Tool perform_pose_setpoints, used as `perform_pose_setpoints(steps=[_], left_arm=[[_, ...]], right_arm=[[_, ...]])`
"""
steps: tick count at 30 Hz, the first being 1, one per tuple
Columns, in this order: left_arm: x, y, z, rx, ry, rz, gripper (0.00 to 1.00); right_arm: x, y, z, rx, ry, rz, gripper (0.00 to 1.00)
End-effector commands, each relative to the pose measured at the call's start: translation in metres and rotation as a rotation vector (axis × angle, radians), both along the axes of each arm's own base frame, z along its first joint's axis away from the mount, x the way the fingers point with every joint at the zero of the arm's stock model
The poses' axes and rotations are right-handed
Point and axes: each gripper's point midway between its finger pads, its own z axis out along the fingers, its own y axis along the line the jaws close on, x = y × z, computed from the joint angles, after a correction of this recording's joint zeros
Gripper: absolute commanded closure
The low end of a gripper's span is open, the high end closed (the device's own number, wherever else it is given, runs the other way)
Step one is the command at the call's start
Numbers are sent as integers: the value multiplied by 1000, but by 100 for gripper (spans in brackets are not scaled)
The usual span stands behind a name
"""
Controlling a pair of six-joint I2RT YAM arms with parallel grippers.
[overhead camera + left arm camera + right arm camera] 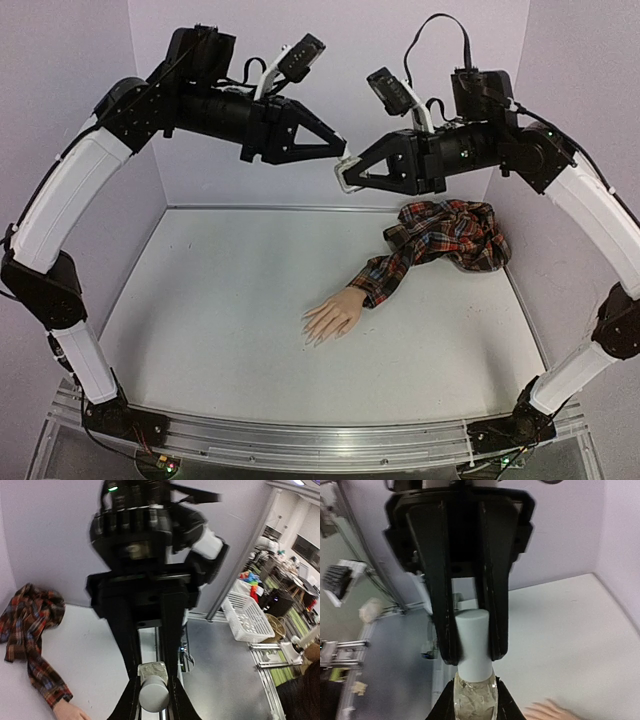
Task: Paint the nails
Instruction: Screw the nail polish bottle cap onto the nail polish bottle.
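The skin-coloured mannequin hand (332, 318) lies palm down mid-table, its tiny pale nails (312, 332) pointing left. Its red plaid sleeve (440, 235) trails to the back right. Both grippers meet high above the table's back. My right gripper (476, 702) is shut on the small clear bottle (476, 696). My left gripper (152, 702) is shut on its white cap (152, 695), which also shows in the right wrist view (474, 645). In the top view the left gripper (343, 153) and right gripper (346, 178) touch tips around the bottle (347, 168).
Pale walls close the table at the back and both sides. The hand's wrist (70, 712) and the sleeve (30, 625) show at the left wrist view's left. A white basket (247, 617) stands on the floor beyond the table.
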Motion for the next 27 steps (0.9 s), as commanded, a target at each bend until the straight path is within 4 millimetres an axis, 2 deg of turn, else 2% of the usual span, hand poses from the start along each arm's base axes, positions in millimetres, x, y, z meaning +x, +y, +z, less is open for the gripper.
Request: perform_pose_setpoints(steps=[1,6,10,11,14,16,20,23,27], left_arm=[[-65,-14,-36,59,77,-414,100],[-69,-14,-39,36,92,-453,100],[-64,-13,-38,38,65,-404,95],[-63,-12,-37,38,56,-383,91],[-54,-9,-28,14,24,-304,54],[-49,-1,-22,-12,-5,-245,38],[-44,19,-1,-100,-79,-147,30],[-37,29,5,-119,-93,-42,25],[1,36,7,-135,-56,234,17]], right_arm=[[-74,-13,97,330,-115,471,100],[-71,-9,113,346,-121,495,100],[-63,-2,113,346,-116,480,100],[-61,-1,111,345,-117,468,100],[-57,0,103,337,-114,443,100],[-52,2,95,327,-108,415,100],[-43,1,85,316,-106,353,100],[-33,0,76,306,-116,281,100],[-18,-2,61,269,-158,136,100]])
